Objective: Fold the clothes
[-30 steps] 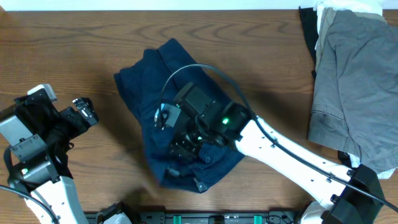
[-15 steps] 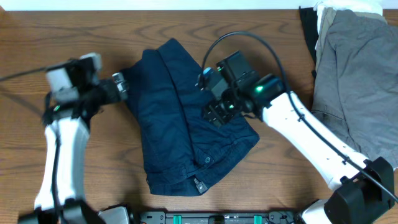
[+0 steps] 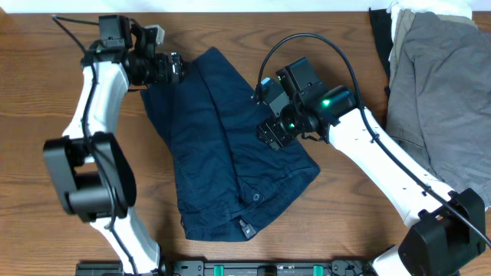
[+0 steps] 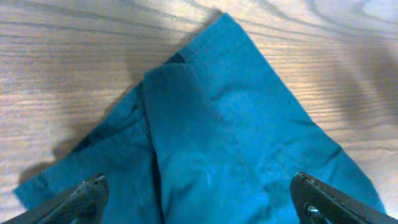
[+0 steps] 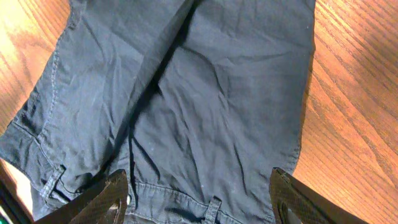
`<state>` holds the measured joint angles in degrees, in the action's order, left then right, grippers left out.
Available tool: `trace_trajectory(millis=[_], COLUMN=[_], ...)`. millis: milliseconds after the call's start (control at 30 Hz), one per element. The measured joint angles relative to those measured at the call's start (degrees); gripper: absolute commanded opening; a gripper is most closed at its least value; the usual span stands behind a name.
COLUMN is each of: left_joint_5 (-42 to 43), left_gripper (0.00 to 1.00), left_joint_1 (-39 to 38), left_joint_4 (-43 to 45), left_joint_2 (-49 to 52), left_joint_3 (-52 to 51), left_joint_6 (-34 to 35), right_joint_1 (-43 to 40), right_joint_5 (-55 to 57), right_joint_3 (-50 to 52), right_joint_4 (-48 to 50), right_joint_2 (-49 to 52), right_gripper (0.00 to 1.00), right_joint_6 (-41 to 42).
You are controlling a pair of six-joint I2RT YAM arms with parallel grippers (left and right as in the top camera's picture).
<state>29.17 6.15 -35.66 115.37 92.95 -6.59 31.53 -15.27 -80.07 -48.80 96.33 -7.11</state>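
Wooden table (image 3: 46, 192) carries navy shorts (image 3: 222, 153) mid-frame; left gripper (image 3: 175, 69) and right gripper (image 3: 270, 133) hover over them, jaws spread, empty

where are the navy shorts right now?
In the overhead view, the navy shorts lie mid-table. The left gripper is at their top-left corner, the right gripper is over their right edge, and the grey garment is far right.

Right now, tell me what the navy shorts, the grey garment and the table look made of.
The shorts: soft matte woven cloth, likely cotton; fine wrinkles, stitched seams, belt loops. The grey garment: matte woven fabric, creased; fibre unclear. The table: brown wood grain, slight sheen; wood or laminate.
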Motion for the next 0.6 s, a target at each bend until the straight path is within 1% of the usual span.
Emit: trace_trajectory(millis=[133, 267, 300, 333, 433, 467, 567, 600], left_joint_5=[0.2, 0.3, 0.3, 0.3, 0.5, 0.5, 0.5, 0.5], left_gripper=[0.87, 0.77, 0.72, 0.64, 0.56, 0.50, 0.25, 0.19], left_joint_1=[-0.2, -1.0, -1.3, -1.6, -2.3, -2.5, -3.0, -3.0], left_joint_4=[-0.6, -1.4, -1.4, -1.5, -1.5, -1.5, -1.5, -1.5], left_joint_2=[3.6, 6.7, 7.3, 7.8, 8.3, 8.3, 8.3, 8.3], left_joint_3=[0.3, 0.3, 0.3, 0.3, 0.3, 0.3, 0.3, 0.3], left_joint_6=[-0.6, -1.0, -1.0, -1.0, -1.2, -1.2, -1.2, -1.1], right_joint_1=[0.0, 0.0, 0.0, 0.0, 0.0, 0.0, 0.0, 0.0], right_joint_5=[0.1, 0.2, 0.2, 0.2, 0.3, 0.3, 0.3, 0.3], right_joint_3=[0.0, 0.0, 0.0, 0.0, 0.0, 0.0, 0.0, 0.0], right_joint_4=[0.5, 1.1, 1.2, 1.3, 1.3, 1.3, 1.3, 1.3], right_joint_2=[0.0, 0.0, 0.0, 0.0, 0.0, 0.0, 0.0, 0.0], right_gripper=[0.68, 0.67, 0.66, 0.66, 0.65, 0.65, 0.62, 0.61], right_joint_6=[-0.3, -0.8, -0.9, -0.9, -0.9, -0.9, -0.9, -0.9])
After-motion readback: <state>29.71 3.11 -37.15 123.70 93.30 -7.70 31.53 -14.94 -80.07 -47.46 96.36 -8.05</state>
